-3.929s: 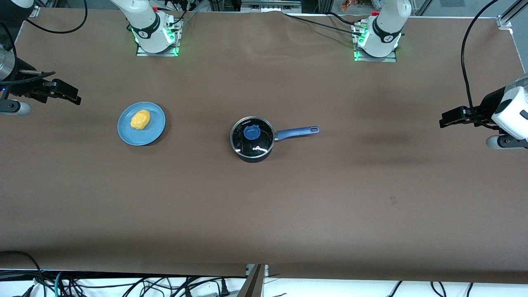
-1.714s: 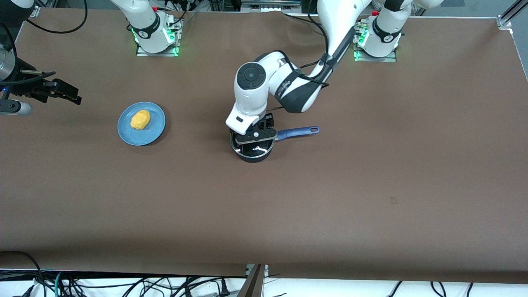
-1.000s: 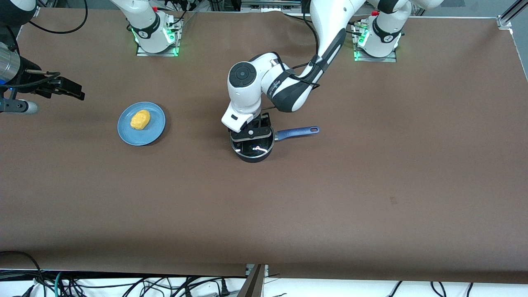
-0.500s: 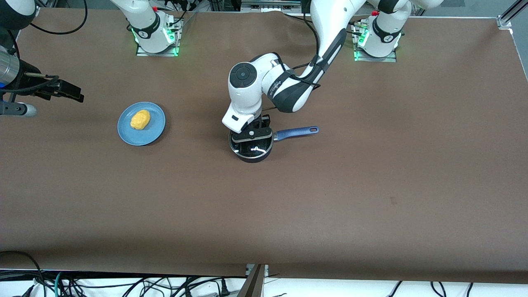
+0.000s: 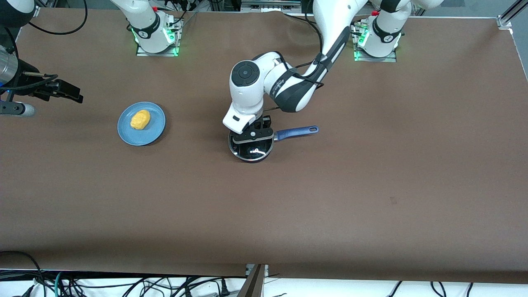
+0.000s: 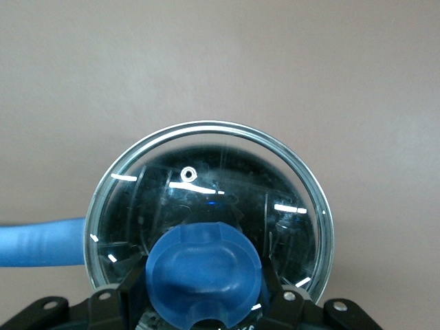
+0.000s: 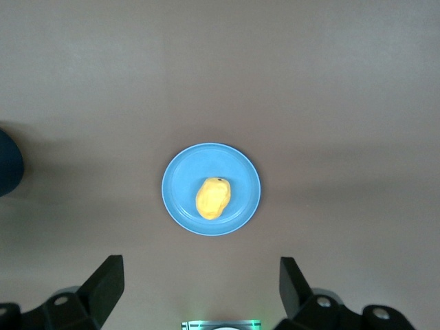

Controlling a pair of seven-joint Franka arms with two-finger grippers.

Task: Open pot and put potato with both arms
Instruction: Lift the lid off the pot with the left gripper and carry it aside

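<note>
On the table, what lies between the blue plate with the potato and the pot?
Nothing: in the front view only bare brown table lies between the blue plate holding the potato and the pot.

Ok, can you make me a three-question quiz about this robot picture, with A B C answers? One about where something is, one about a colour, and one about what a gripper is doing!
1. Where is the potato?
A. in the pot
B. on the blue plate
C. on the bare table

2. What colour is the lid's knob?
A. red
B. green
C. blue

3. What is the left gripper doing?
A. gripping the lid's knob
B. holding the potato
C. hanging open far from the pot

Answers:
1 B: the potato lies on the blue plate, toward the right arm's end of the table.
2 C: the left wrist view shows the blue knob on the glass lid over the pot.
3 A: the left gripper is shut on the knob, fingers at its sides. The right gripper waits open above the plate.
</note>
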